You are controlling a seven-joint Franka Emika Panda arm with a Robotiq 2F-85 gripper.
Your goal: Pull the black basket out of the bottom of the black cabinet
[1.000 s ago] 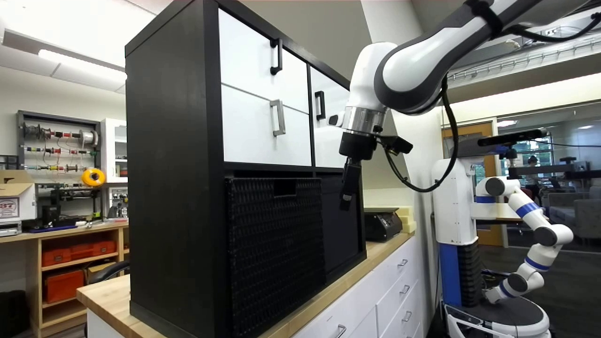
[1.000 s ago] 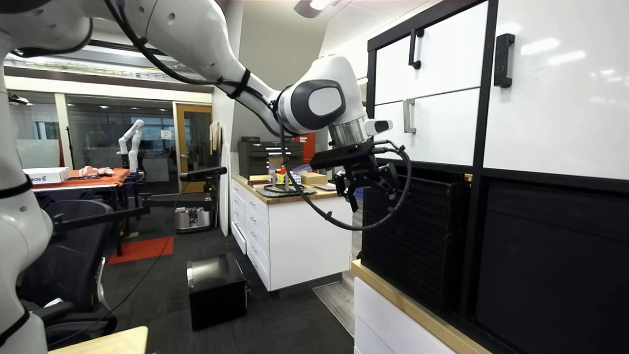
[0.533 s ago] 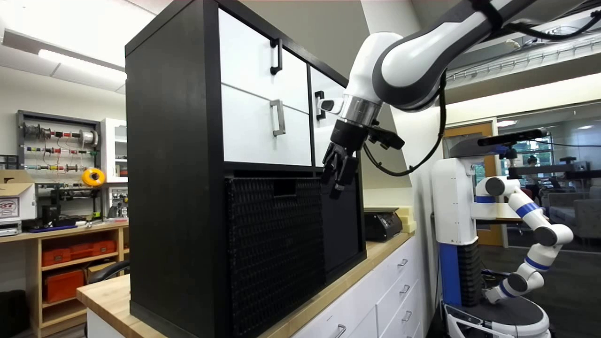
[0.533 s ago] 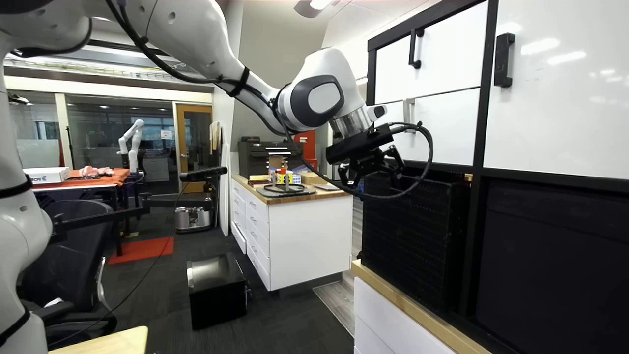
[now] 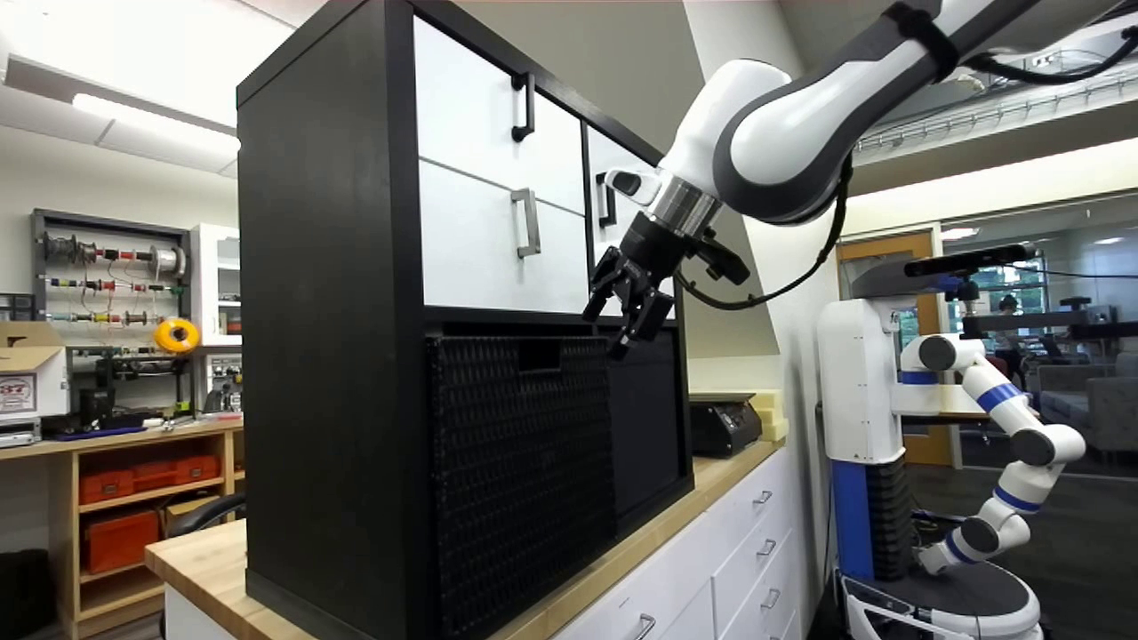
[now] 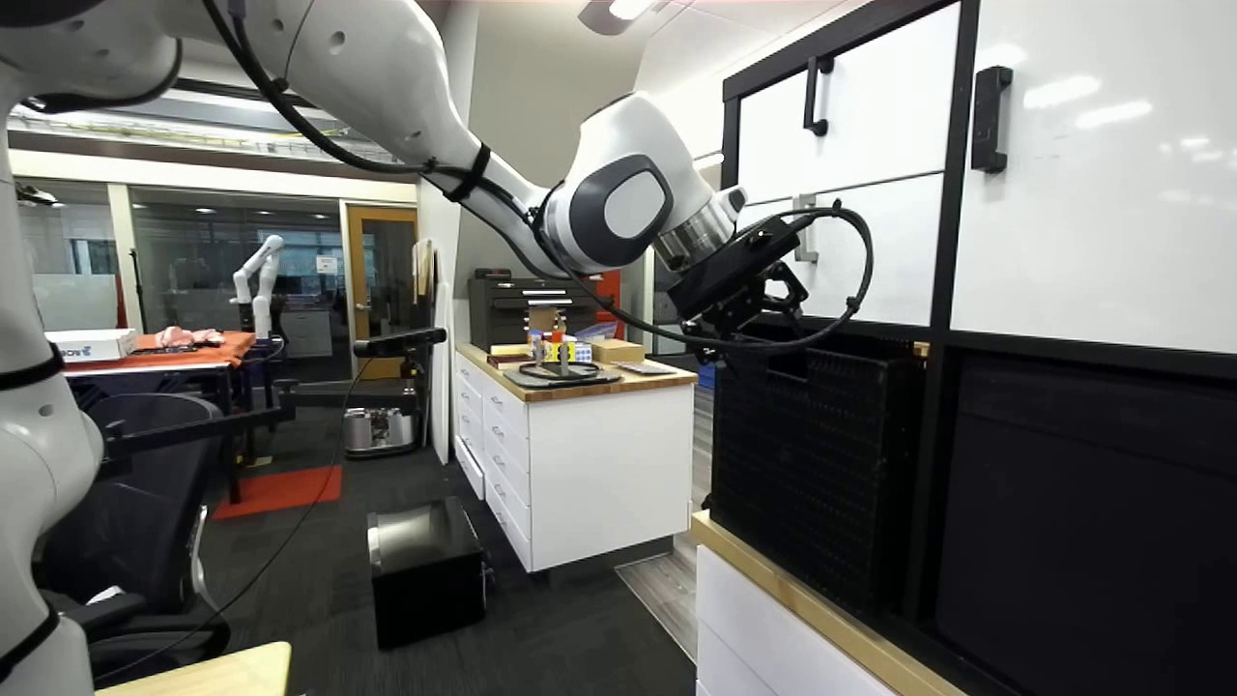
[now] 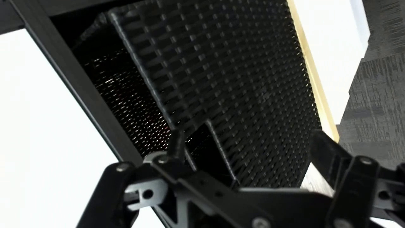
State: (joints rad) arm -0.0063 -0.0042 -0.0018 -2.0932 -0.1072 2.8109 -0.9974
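Black woven material forms the basket [image 7: 250, 79], which sits in a lower compartment of the black cabinet [image 5: 320, 311]. In an exterior view, the basket's side wall [image 6: 904, 464] projects past the frame [image 7: 79, 85]. The handle slot [image 7: 210, 155] lies near the top edge [image 7: 136, 61] and is visible in all three views. The wrist view looks over that edge onto an inner wall [image 7: 126, 95] dotted with specks of light; the interior is too dark to identify contents. Both exterior views show the outer front [image 5: 516, 471], with two white drawers [image 5: 467, 240] above it. The drawers carry a black handle [image 5: 530, 105] and a silver handle [image 5: 531, 224]. The gripper [image 7: 246, 136] is tilted downward in front of the cabinet, near the slot and apart from the basket. Its fingers [image 7: 327, 150] stand wide apart. In an exterior view, wooden shelves [image 5: 65, 542] hold orange boxes [image 5: 123, 540]. In an exterior view, a black box [image 6: 430, 599] stands on the floor [image 6: 319, 599] near a white counter [image 6: 609, 474] bearing a tan box [image 6: 616, 352].
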